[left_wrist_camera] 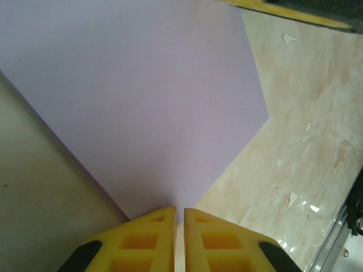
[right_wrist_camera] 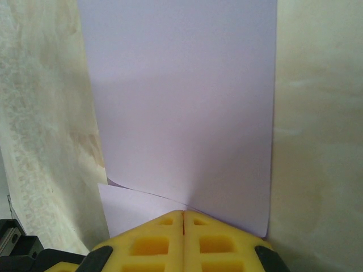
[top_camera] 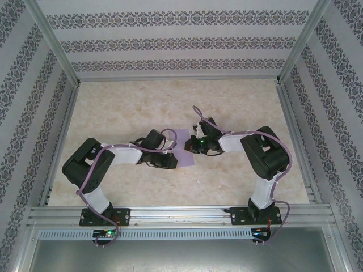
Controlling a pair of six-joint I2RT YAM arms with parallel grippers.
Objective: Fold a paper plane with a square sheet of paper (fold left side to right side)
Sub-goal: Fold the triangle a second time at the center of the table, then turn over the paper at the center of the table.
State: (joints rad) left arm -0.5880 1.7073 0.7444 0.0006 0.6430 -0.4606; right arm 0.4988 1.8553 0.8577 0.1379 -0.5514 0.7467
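Top external view: the square sheet of paper point(top_camera: 183, 136) lies near the tabletop's point(top_camera: 130, 107) middle, between both arms. The left gripper point(left_wrist_camera: 178, 211) is slightly open at a corner. The right gripper point(right_wrist_camera: 183, 214) is closed on a raised edge with a lower layer showing beneath. The right gripper likely holds it so one side can be folded over the other.
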